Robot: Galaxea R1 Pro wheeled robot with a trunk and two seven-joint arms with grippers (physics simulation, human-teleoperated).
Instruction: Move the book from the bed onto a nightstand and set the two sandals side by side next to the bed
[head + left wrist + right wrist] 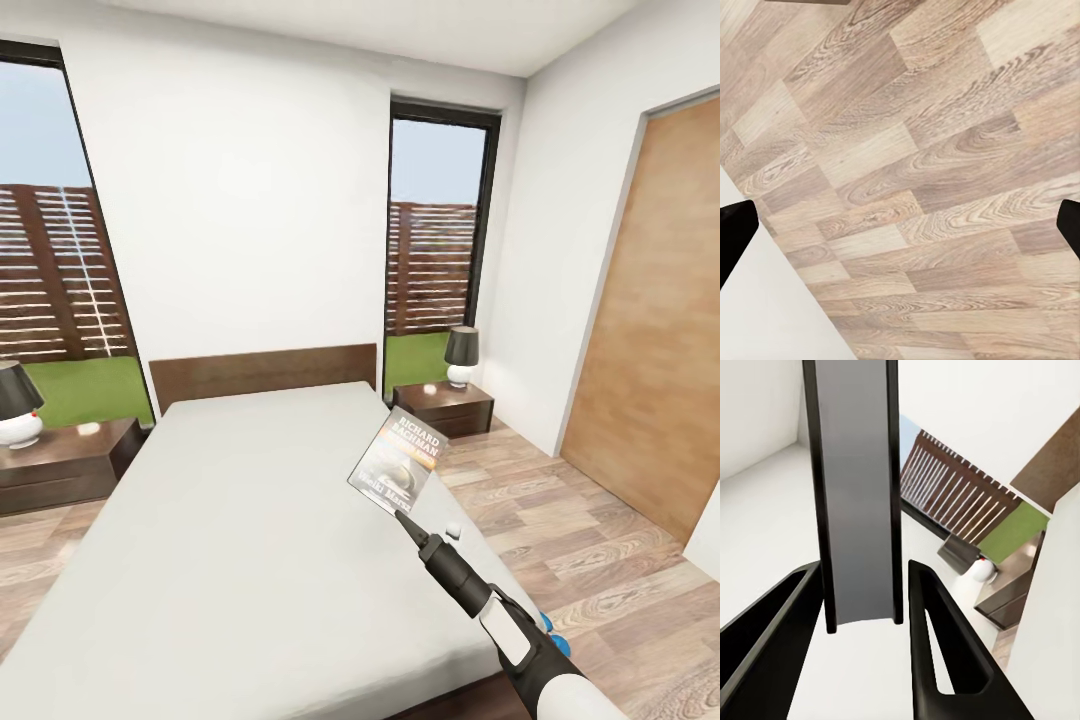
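So right hand (403, 518) is clamped on the book (398, 459) above the bed (250, 520); next, carry to nightstand (445, 405)

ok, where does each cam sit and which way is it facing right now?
Head view: on the head, looking forward and down across the bed to the far wall; right arm holds the book up in the right gripper.
Left wrist view: faces the floor; dark fingertips at both edges.
Right wrist view: looks along the fingers, book edge-on between them.
Shared: head and right wrist views both show book and nightstand.
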